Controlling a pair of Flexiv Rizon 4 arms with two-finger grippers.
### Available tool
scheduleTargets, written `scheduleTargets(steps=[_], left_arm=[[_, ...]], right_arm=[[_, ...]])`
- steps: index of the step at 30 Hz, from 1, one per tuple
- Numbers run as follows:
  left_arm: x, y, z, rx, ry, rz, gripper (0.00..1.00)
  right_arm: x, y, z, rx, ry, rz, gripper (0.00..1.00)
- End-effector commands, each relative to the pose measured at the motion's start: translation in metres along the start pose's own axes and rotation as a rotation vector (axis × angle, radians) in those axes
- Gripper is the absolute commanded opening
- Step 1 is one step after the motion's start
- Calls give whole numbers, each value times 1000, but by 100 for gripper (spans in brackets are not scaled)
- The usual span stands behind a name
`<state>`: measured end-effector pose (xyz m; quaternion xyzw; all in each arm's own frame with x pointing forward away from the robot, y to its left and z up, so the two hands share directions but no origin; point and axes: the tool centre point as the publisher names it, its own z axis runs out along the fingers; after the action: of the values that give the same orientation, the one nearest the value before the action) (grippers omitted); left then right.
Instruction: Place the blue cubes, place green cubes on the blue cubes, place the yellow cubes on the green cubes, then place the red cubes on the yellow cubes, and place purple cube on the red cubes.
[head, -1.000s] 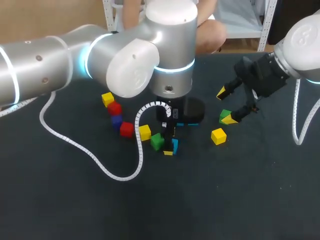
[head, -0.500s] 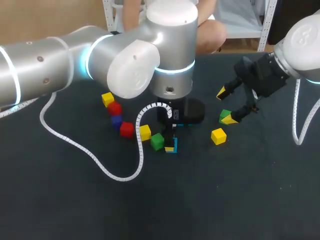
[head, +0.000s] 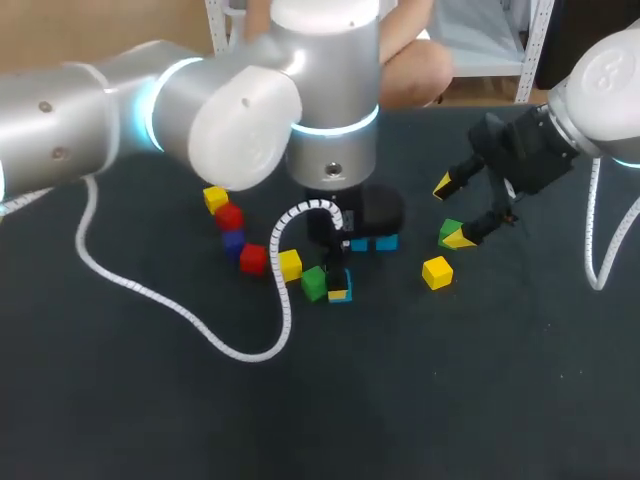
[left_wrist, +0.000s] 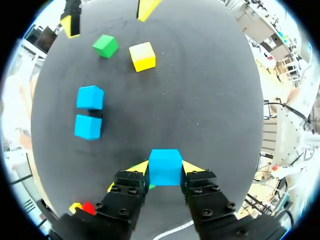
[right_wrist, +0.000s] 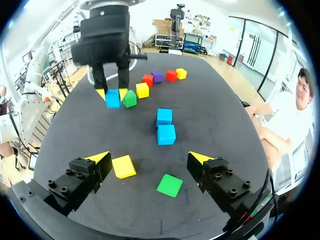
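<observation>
black table (head: 480, 400), scattered coloured cubes (head: 436, 272)

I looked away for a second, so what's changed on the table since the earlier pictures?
The left arm, jaws shut on a blue cube, shifted it slightly toward the green cube and drew back, uncovering two blue cubes. The right arm, jaws open, and the other cubes stayed put.

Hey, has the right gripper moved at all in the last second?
No. The right gripper is open, with the green cube below its tips and the yellow cube beside it, exactly as before.
</observation>
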<state>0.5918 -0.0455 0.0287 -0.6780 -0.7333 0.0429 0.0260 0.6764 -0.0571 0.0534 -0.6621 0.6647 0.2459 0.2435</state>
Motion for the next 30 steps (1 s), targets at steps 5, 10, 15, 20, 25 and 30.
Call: scheduleTargets(steps=[5, 10, 15, 20, 25, 30], left_arm=[[17, -2, -25, -50, -15, -26, 0], [22, 5, -36, -71, 1, -54, 0], [23, 14, -44, -82, 10, -73, 0], [22, 24, -48, -73, -43, -98, 0], [20, 32, -49, -67, -40, -118, 0], [17, 35, -52, -60, -20, -105, 0]], right_arm=[[0, 0, 0, 0, -2, -1, 100], [0, 0, 0, 0, -2, -1, 100], [0, 0, 0, 0, -2, -1, 100], [0, 0, 0, 0, -2, -1, 100], [0, 0, 0, 0, -2, -1, 100], [0, 0, 0, 0, -2, -1, 100]])
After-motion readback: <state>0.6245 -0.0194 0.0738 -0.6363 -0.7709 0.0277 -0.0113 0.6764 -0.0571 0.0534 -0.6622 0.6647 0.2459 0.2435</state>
